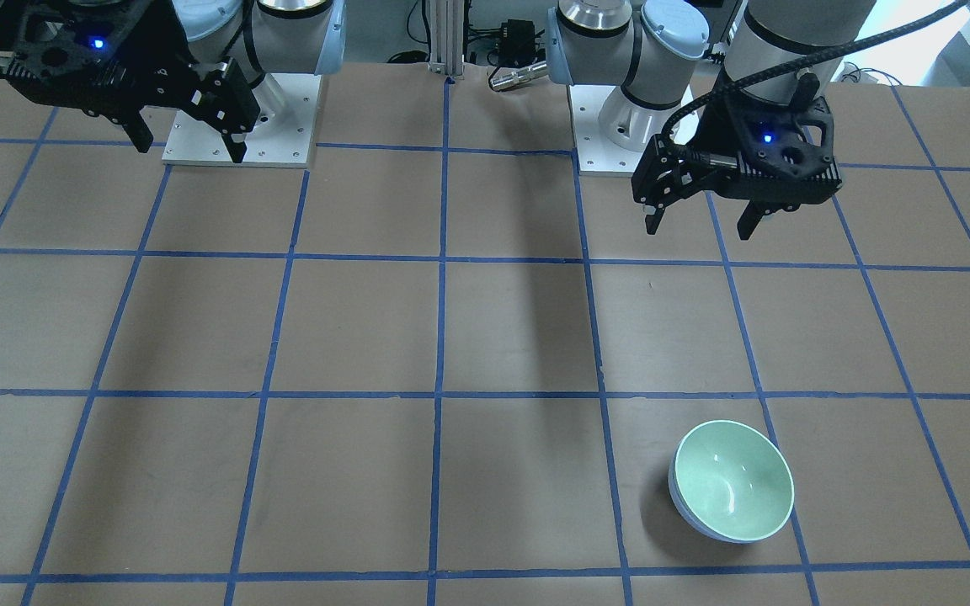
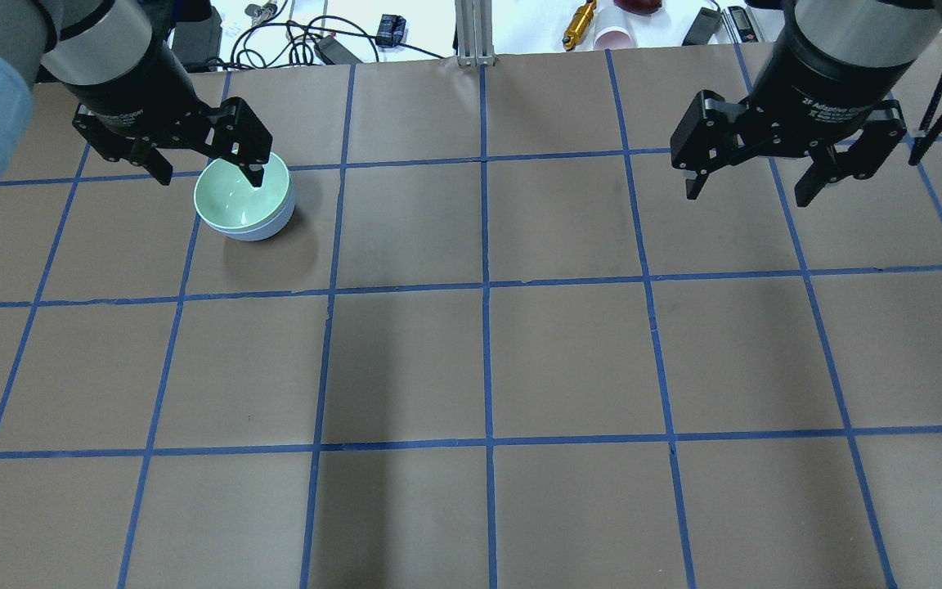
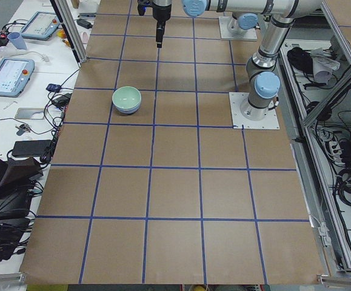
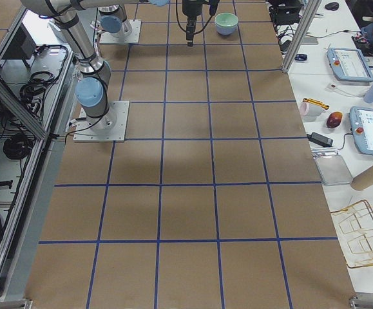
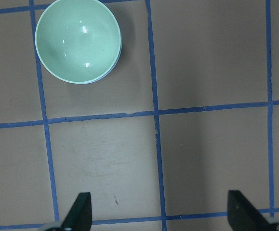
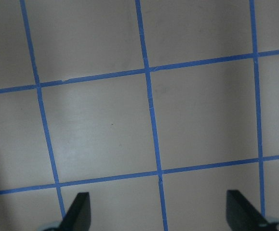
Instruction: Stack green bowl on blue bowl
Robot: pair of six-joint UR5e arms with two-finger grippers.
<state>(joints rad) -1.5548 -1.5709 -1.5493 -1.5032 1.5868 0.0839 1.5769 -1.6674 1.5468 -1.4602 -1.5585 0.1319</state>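
The green bowl [image 1: 733,480] sits upright, nested inside the blue bowl [image 2: 257,234] — glossy mint with a thin pale rim, empty, mouth up. Of the blue one only a periwinkle sliver of outer wall shows below that rim. The pair rests on the table [image 2: 520,368] on my left side — well out from my base.

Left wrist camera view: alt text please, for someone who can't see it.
A green bowl sits nested in a blue bowl whose edge barely shows, at upper left on a brown table with a blue tape grid. Two black fingertips of the open left gripper poke in at the bottom edge, holding nothing.
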